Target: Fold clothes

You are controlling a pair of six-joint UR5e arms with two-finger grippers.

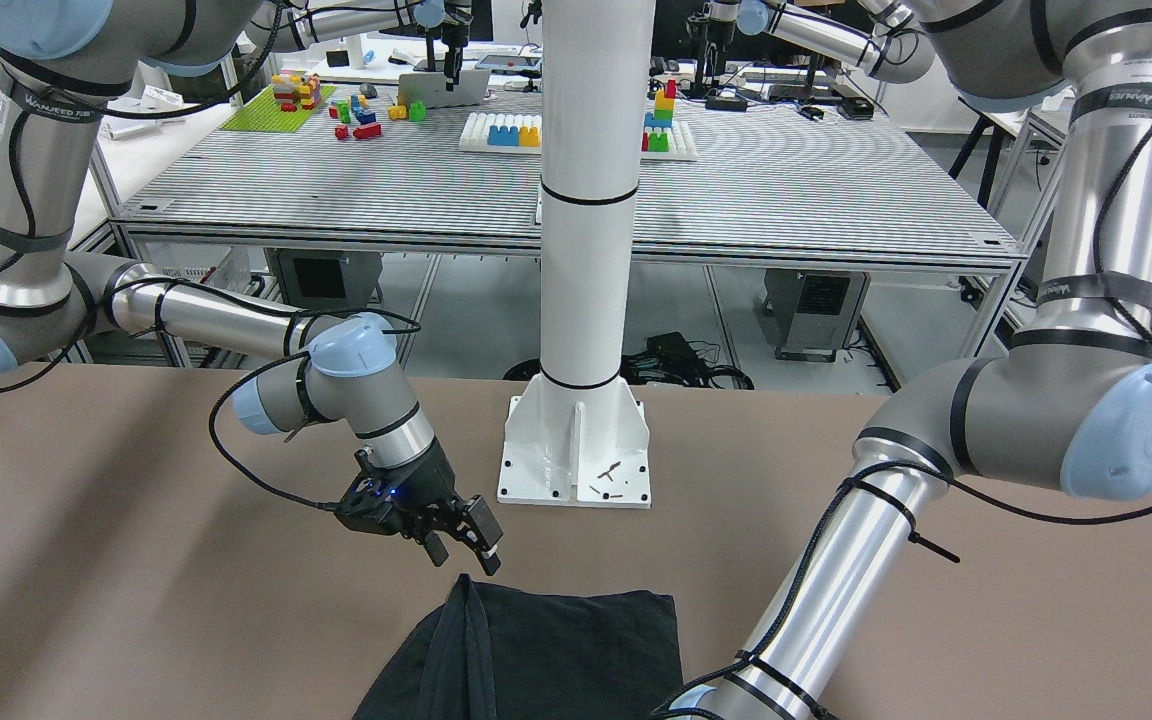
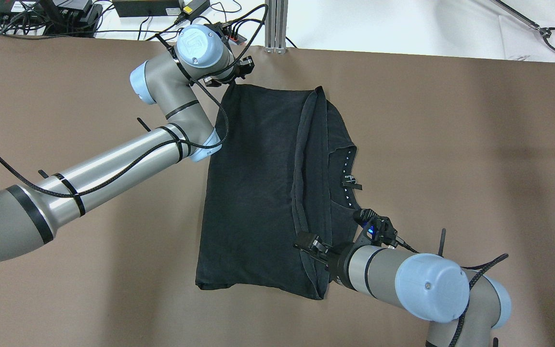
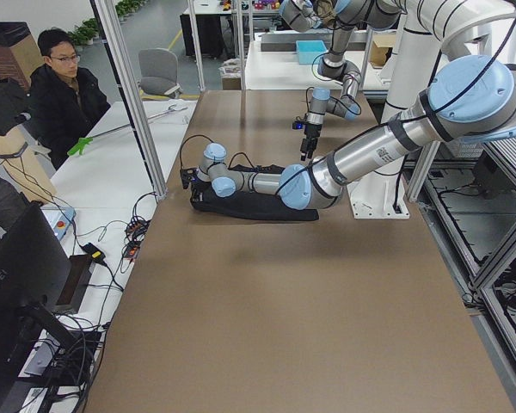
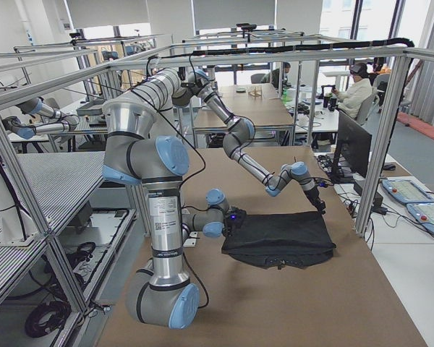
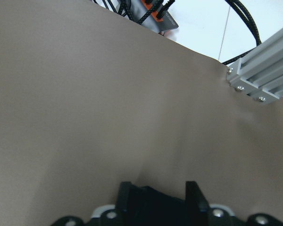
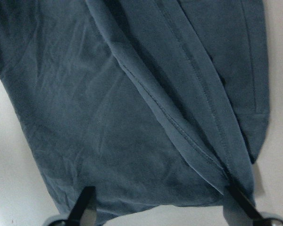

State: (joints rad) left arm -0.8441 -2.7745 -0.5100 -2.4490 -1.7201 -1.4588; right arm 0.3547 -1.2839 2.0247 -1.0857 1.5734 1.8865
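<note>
**Clothes lie part-folded mid-surface, one corner between the opening left fingers**

Clothes [image 2: 258, 193], a single piece of thin black fabric, lie flat on the brown surface [image 2: 451, 144] about midway along its length. They stretch from near the edge away from the robot back toward the robot's edge. A broad layer lies on top. Its hemmed edge forms a raised ridge running from the far end to the near end. On the robot's right a lower layer pokes out from under the ridge, showing a curved neckline with small white marks.

The left fingers [image 5: 126, 195] are at the far corner of the clothes on the robot's left, close to the surface's far edge. They are partly open and opening around a bit of the black fabric, which shows between them in the left wrist view.

The right fingers [image 1: 486, 540] are spread wide and hold nothing. They hang just over the near end of the ridge, and the right wrist view looks past them onto the hem.

A white pillar [image 1: 586, 200] stands on its base plate [image 1: 576, 455] at the robot's edge, near the clothes but apart from them. A person [image 3: 64, 95] sits at a desk beyond the far edge.
</note>
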